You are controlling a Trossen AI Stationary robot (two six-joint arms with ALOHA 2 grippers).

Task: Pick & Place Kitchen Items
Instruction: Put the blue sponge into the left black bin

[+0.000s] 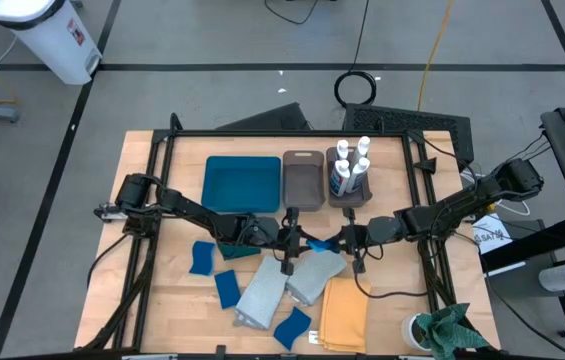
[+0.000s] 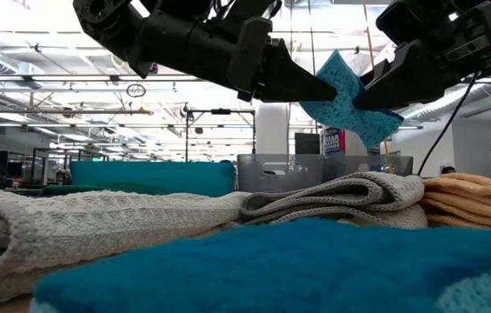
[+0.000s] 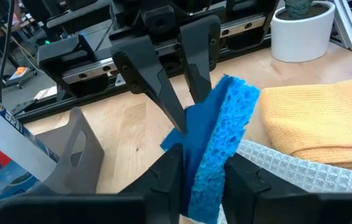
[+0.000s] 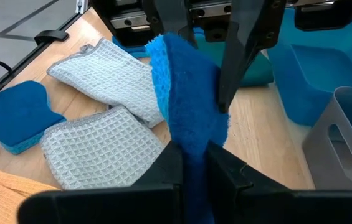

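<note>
A blue sponge (image 1: pixel 318 243) hangs in the air over the middle of the table, between my two grippers. My left gripper (image 1: pixel 297 240) comes from the table's left and is shut on one end; my right gripper (image 1: pixel 340 241) comes from the right and is shut on the other end. In the low view the sponge (image 2: pixel 349 100) is well above the cloths. Three more blue sponges (image 1: pixel 203 257) lie flat on the table. Two pale grey cloths (image 1: pixel 260 295), a mustard cloth (image 1: pixel 344 312) and a dark teal cloth (image 1: pixel 230 226) lie on the wood. White bottles (image 1: pixel 350 165) stand in the right bin. My left gripper pinches the sponge's left end (image 3: pixel 210 165) between its two fingers, one on each broad face. The fingers come level from the table's left. The sponge is lifted clear of the table and stands on edge. My right gripper pinches the sponge's right end (image 4: pixel 191 134) between its two fingers, one on each broad face. The fingers come level from the table's right, facing the left gripper's fingers (image 4: pixel 244 56). The sponge is clear of the cloths below.
A teal tray (image 1: pixel 214 185) and two grey-brown bins (image 1: pixel 302 158) stand in a row at the far side. A white pot with a green plant (image 1: pixel 449 330) stands at the near right corner. Black frame rails run along the table's edges.
</note>
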